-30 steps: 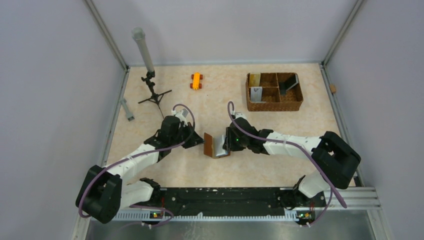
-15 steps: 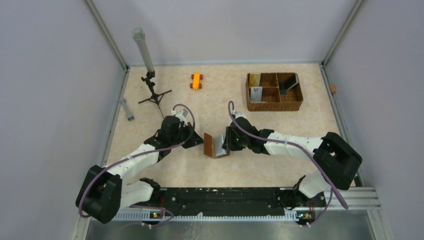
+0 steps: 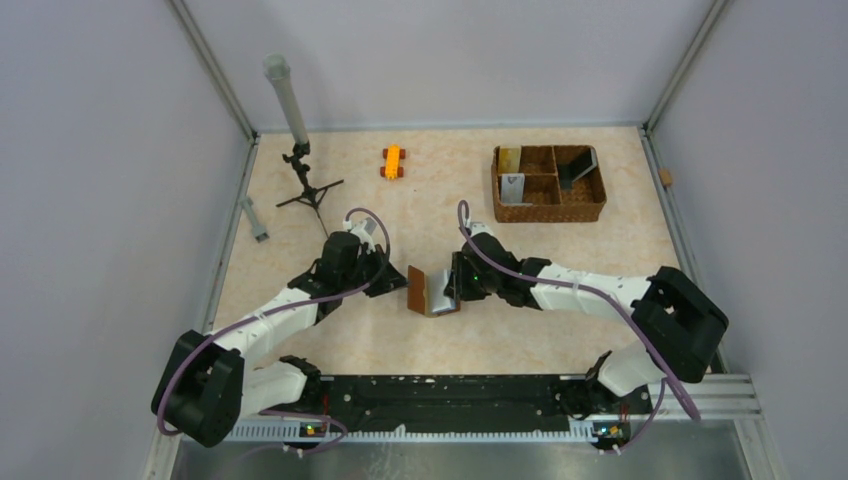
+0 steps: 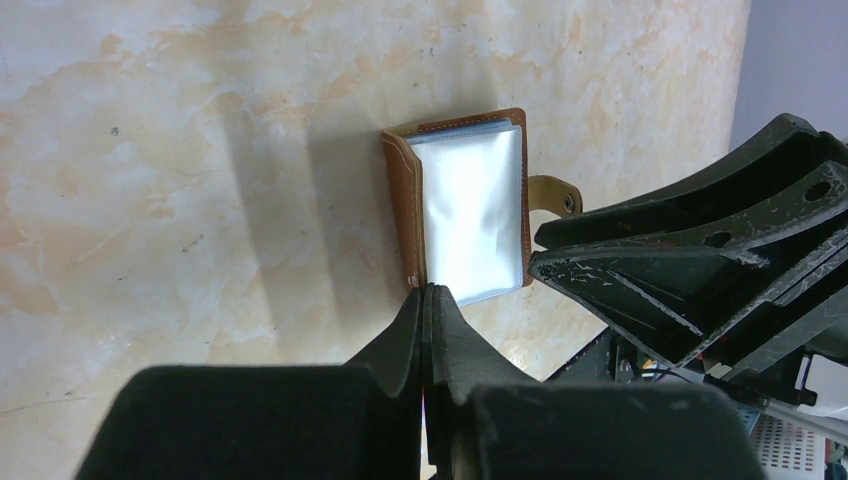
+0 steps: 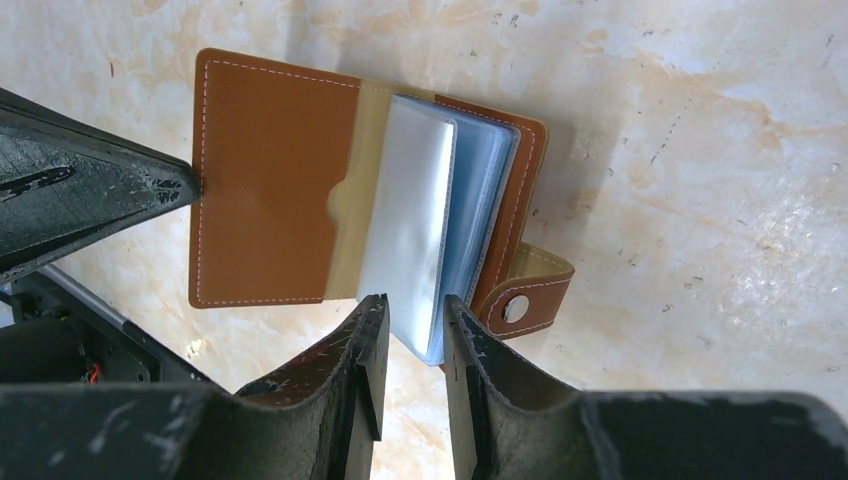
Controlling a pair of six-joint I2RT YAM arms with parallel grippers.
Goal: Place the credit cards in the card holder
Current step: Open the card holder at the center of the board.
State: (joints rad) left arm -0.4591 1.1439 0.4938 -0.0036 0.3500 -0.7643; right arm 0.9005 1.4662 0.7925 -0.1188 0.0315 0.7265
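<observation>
**Open card holder gripped by the left claw only, cards in the basket**

The card holder (image 5: 270,180) lies open on the table (image 3: 560,330), directly between the two claws. Its brown leather cover stands raised on the left claw's side. A stack of clear sleeves (image 5: 405,200) fans up from the spine, and the snap tab (image 5: 520,300) rests on the table just outside the right claw's fingers.

The right claw (image 5: 413,305) comes in from the right. Its two fingers sit either side of the lower edge of the front sleeve, which shows in the narrow gap between them, but the claw is not clamped on it. The blue-tinted sleeves behind lie outside that gap, against the far cover.

The left claw (image 4: 425,292) comes in from the opposite side with its fingers pressed together. The free edge of the raised cover runs straight into the seam at their tips, pinched there as far as the wrist view shows.

The credit cards (image 3: 513,188) are well apart from both claws, beyond the right claw and off to its right. They stand in separate compartments of a woven basket (image 3: 548,212): one gold, one silver, one black.

Beyond the left claw, near the back wall, sits a small orange toy car (image 3: 392,162). Farther to that claw's left stands a black tripod (image 3: 305,185) carrying a grey tube.
</observation>
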